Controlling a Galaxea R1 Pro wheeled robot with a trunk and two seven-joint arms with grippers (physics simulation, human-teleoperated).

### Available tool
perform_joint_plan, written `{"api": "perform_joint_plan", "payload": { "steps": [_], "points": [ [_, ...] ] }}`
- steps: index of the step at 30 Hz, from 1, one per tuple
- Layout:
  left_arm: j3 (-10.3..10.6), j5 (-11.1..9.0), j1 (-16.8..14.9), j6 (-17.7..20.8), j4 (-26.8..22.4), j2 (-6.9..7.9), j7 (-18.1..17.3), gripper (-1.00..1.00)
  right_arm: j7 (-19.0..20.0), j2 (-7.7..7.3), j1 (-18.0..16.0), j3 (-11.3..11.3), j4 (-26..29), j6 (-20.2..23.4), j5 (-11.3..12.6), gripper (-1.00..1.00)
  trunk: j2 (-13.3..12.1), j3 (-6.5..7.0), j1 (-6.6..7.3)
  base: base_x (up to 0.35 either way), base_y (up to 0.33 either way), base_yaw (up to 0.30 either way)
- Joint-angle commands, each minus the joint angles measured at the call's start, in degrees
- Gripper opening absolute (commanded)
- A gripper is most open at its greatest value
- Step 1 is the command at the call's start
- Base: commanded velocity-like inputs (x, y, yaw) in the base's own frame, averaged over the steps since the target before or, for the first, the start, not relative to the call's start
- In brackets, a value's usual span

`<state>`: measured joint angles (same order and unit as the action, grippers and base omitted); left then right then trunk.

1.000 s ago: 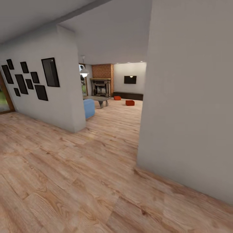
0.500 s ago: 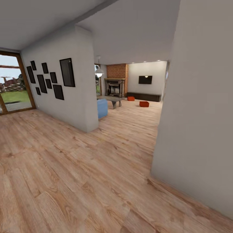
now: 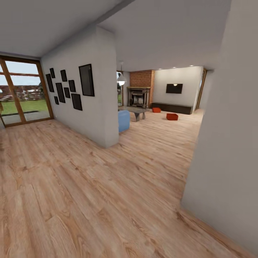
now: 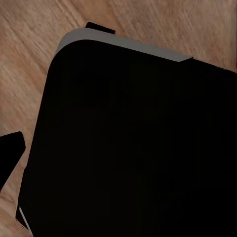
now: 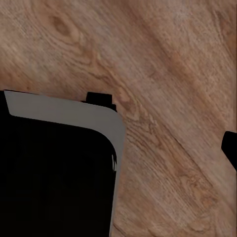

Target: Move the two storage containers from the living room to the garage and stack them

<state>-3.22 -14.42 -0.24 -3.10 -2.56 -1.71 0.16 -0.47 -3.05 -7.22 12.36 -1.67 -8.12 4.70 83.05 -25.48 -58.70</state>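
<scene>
Far down the head view, the two storage containers rest on the light wood plank floor of the living room. One orange-red box (image 3: 172, 116) lies in the open; the other (image 3: 156, 110) lies further back beside the long dark low bench (image 3: 171, 108). Behind them stand the red brick chimney (image 3: 142, 79), the fireplace (image 3: 138, 97) and the black TV (image 3: 174, 88). Both wrist views look down at plank floor and the robot's black base (image 4: 133, 148) (image 5: 54, 173). A single dark fingertip (image 4: 10, 153) (image 5: 230, 148) pokes in at the edge of each wrist view.
A white partition wall (image 3: 96, 89) hung with black frames ends at a corner on the left. A grey wall corner (image 3: 222, 150) stands close on the right. A blue seat (image 3: 124, 120) and a low table (image 3: 138, 111) sit past the partition. A glass door (image 3: 21, 91) is far left.
The camera has turned left and advanced: the whole picture has slid to the right, and the glass door has come further into sight. The containers lie where they were.
</scene>
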Motion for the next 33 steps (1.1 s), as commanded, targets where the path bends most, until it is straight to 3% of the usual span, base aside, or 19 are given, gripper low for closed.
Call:
{"api": "perform_joint_plan", "payload": {
  "steps": [1,33],
  "points": [
    [-0.3,-0.1,0.0,-0.1,0.0,-0.03,0.0,1.0,0.0,0.0,-0.1,0.5,-0.2,-0.3,0.5,1.0,0.0,-0.06,-0.03,0.322,0.0,0.019],
    [-0.4,-0.2,0.0,-0.4,-0.1,-0.13,0.0,1.0,0.0,0.5,-0.1,0.3,-0.2,-0.4,0.2,1.0,0.0,-0.06,-0.03,0.322,0.0,0.001]
  ]
}}
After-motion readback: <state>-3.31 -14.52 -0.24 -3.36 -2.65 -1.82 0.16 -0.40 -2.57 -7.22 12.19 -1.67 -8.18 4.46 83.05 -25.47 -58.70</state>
